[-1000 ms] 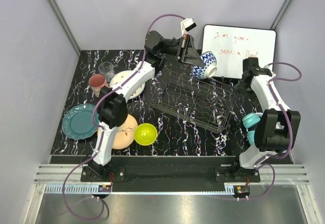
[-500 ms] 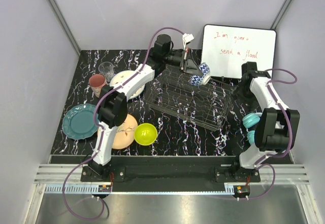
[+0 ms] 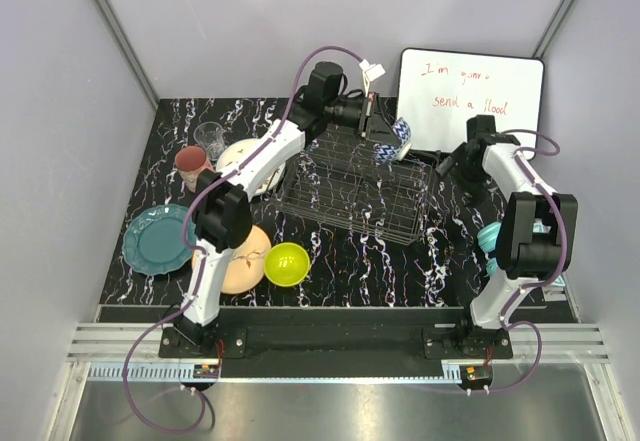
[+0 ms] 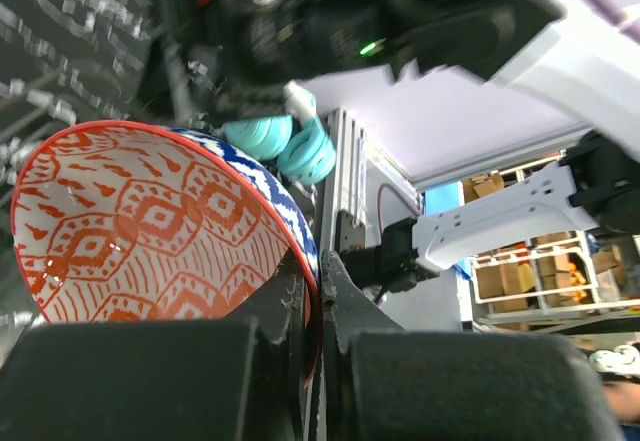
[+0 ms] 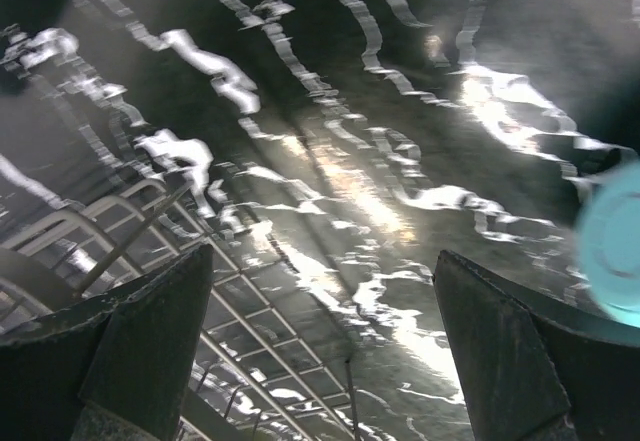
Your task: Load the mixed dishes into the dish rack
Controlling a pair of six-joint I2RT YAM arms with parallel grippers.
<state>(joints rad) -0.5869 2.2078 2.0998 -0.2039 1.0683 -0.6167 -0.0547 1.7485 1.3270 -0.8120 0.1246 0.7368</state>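
Note:
The dish rack point(image 3: 352, 189) of dark wire stands mid-table. My left gripper point(image 3: 376, 129) is shut on the rim of the red-white patterned bowl point(image 3: 392, 142), held tilted over the rack's back right corner. In the left wrist view the bowl point(image 4: 150, 226) fills the left, its rim pinched in the left gripper point(image 4: 318, 296). My right gripper point(image 3: 458, 159) is open and empty beside the rack's right end; its wrist view shows the right gripper point(image 5: 330, 351) over rack wire point(image 5: 250, 331). The clear glass point(image 3: 210, 138), pink mug point(image 3: 190, 164), white plate point(image 3: 243, 156), teal plate point(image 3: 155, 239), peach plate point(image 3: 240, 266) and lime-green bowl point(image 3: 287, 263) sit at the left.
A whiteboard point(image 3: 470, 86) with red writing leans at the back right. Small teal curved objects point(image 3: 495, 236) lie by the right arm, and also show in the left wrist view point(image 4: 285, 146) and at the right edge of the right wrist view point(image 5: 610, 251). Walls close in on both sides.
My left gripper has brought the patterned bowl down over the rack. The rack has shifted left. My right gripper has moved left to the rack's right end.

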